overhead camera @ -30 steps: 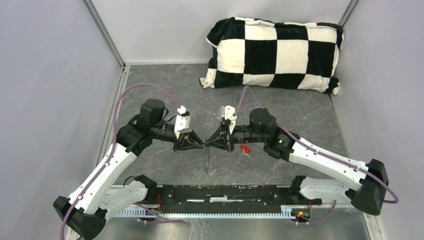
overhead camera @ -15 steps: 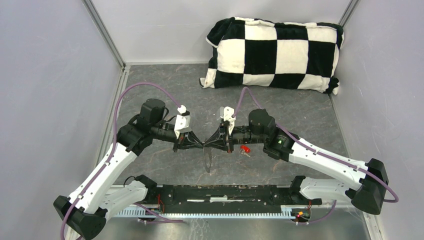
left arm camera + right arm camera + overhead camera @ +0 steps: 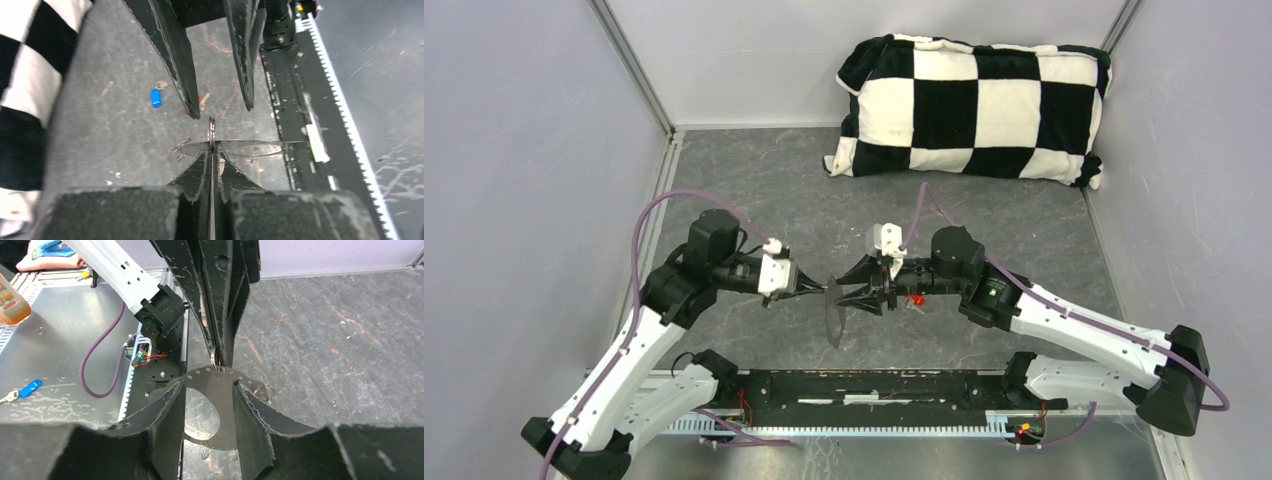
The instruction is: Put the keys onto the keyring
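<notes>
My left gripper is shut on the rim of the grey keyring and holds it above the mat. In the left wrist view the keyring shows edge-on at my closed fingertips. My right gripper is open, and its two fingers stop just short of the keyring on the opposite side. The blue key lies on the mat beyond the right fingers. The red key lies on the mat under the right wrist, partly hidden.
A black-and-white checkered pillow lies at the back right. Grey walls close off left, back and right. A black rail runs along the near edge between the arm bases. A small blue tag lies on the metal bench.
The right gripper has opened partway in front of the keyring. The left gripper has turned a little, and the keyring has turned and now shows broader from above.
</notes>
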You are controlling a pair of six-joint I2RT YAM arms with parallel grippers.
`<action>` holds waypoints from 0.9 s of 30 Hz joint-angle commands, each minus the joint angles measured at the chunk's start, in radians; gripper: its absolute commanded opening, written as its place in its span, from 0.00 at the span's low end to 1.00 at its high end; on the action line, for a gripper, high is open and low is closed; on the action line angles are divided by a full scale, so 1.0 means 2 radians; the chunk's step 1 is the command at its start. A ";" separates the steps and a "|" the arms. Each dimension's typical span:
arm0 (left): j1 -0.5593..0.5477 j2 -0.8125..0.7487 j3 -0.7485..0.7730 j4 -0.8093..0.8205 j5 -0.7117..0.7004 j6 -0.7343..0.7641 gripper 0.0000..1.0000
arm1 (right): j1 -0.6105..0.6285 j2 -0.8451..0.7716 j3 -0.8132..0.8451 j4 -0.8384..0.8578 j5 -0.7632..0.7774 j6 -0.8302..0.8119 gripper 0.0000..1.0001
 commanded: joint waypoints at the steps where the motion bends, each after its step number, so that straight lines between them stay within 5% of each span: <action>1: -0.001 -0.041 -0.019 0.013 -0.013 0.141 0.02 | 0.004 -0.030 -0.011 0.025 0.011 -0.042 0.48; 8: -0.001 -0.101 -0.070 -0.009 -0.022 0.332 0.02 | 0.004 -0.058 -0.035 0.043 0.017 -0.077 0.53; 16: -0.001 -0.138 -0.094 -0.022 -0.003 0.443 0.02 | 0.004 -0.071 -0.057 0.051 0.007 -0.093 0.53; 22: -0.001 -0.125 -0.071 -0.023 0.020 0.376 0.02 | 0.003 -0.073 -0.063 0.060 0.004 -0.093 0.53; 27: -0.001 -0.101 -0.046 0.059 0.048 0.153 0.02 | 0.005 -0.078 -0.077 0.103 -0.002 -0.073 0.52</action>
